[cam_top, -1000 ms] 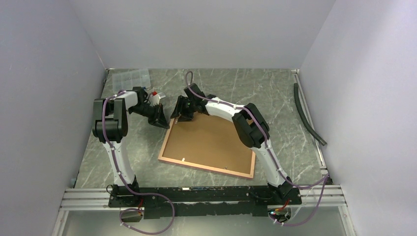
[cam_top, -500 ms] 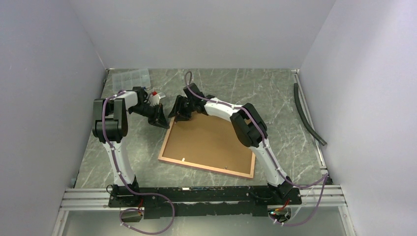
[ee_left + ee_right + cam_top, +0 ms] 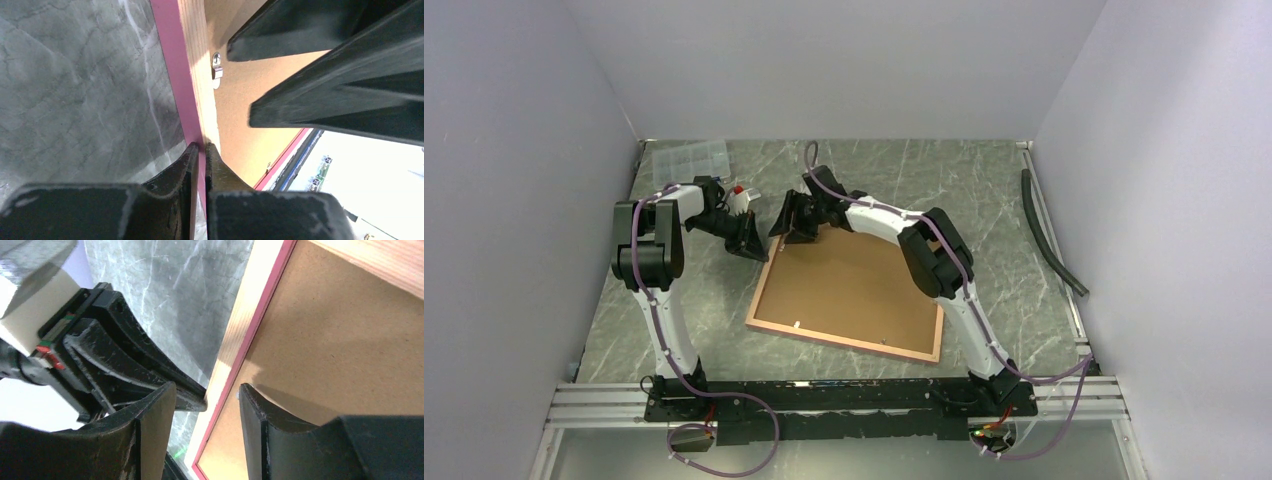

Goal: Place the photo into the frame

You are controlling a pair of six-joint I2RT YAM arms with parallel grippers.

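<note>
My left gripper (image 3: 199,150) is pinched tight on the rim of the frame (image 3: 197,50), near its far left corner. My right gripper (image 3: 207,395) is loose, with its jaws apart on each side of that rim. I should hold steady and close the right slowly, so nothing twists. The frame lies on the table (image 3: 984,200), tan back up, long side running left to right. The photo may be under the brown board (image 3: 849,290); I cannot see it.

The frame (image 3: 844,342) lies back up around the middle of the scene; it is a thin rectangle, set askew; its rails show tan wood on top and pink along the outer edge; its long near side slants nearer toward the right.
</note>
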